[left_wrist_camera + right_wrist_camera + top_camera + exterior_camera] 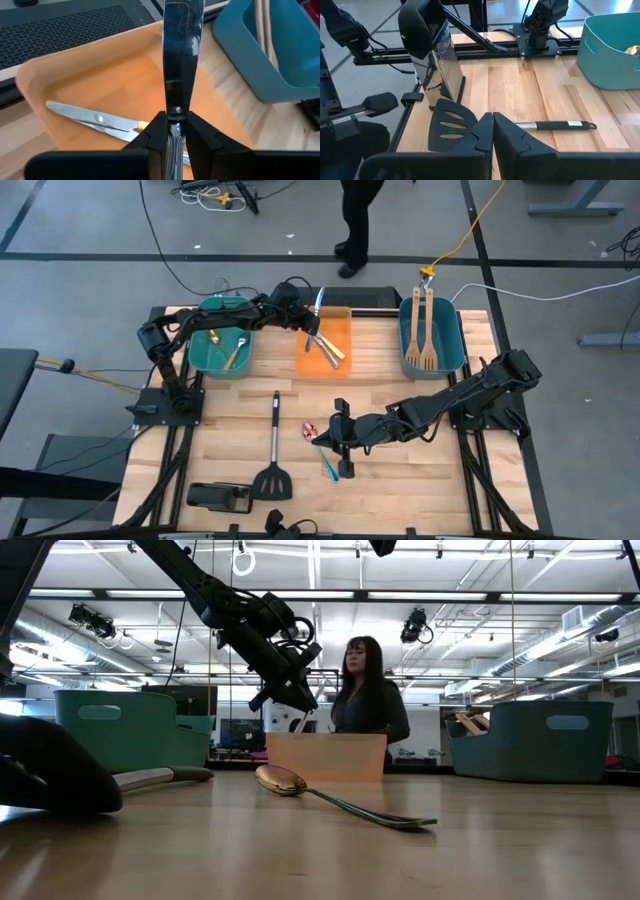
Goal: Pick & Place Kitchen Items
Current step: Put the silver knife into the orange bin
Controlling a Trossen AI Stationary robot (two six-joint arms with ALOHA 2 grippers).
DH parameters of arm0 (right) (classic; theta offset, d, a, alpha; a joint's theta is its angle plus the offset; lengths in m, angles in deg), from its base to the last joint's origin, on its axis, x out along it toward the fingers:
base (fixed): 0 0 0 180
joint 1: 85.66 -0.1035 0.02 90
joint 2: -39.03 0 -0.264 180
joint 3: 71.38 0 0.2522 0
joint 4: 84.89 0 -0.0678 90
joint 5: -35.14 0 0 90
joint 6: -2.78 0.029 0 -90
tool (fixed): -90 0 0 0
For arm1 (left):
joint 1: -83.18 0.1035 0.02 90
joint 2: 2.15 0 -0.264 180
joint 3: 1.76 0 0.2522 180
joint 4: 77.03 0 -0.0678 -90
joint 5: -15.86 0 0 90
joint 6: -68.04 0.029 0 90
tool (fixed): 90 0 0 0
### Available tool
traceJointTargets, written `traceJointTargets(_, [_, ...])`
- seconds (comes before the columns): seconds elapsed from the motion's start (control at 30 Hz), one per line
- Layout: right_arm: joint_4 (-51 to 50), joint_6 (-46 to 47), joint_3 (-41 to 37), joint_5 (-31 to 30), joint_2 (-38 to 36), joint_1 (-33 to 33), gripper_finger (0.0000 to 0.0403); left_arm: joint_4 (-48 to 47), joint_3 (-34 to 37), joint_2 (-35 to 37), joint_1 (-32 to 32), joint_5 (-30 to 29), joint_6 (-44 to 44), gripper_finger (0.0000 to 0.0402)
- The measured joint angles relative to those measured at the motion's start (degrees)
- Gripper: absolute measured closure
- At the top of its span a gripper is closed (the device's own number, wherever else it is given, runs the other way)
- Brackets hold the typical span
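Note:
My left gripper [313, 330] hangs over the far left part of the orange bin [340, 365], shut on a silver knife [178, 50]. In that bin lie other silver utensils [95, 119]. My right gripper [346, 468] hovers shut over the near middle of the table. Beside it, a blue-handled spoon [329, 466] lies flat on the wood. The black spatula with a steel handle [274, 450] lies to its left, also shown in the right wrist view [451, 127]. A shiny spoon [300, 785] rests bowl-down on the table. My left gripper pinches the knife between its two fingers [202, 137] where the handle meets the blade [175, 120]. The fingers slant down, coming from the table's left. The blade runs on past the fingertips toward the far edge, and the knife hangs clear above the orange bin.
A teal bin [200, 355] at the far left holds a gold spoon and a gold-handled utensil with a silver head. Another teal bin [455, 345] at the far right holds two wooden spatulas [422, 330]. A black-handled grater [437, 65] stands at the near left edge. A person [365, 690] stands beyond the far edge.

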Motion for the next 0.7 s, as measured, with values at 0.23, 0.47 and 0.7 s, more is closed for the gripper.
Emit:
traceJointTargets(0.23, [0.01, 0.06, 0.00, 0.00, 0.00, 0.04, 0.0383, -0.76, 0.00, 0.00, -0.89, -1.70, -0.16, 0.0350])
traceJointTargets(0.47, [0.04, 0.13, 0.00, 0.02, 0.00, 0.00, 0.0383, -2.73, -0.02, -0.37, -1.36, -3.48, -1.36, 0.0350])
traceJointTargets(0.7, [-0.01, 0.13, 0.00, 0.00, 0.00, 0.00, 0.0383, -3.33, -0.01, -1.43, -1.94, -4.40, -1.07, 0.0348])
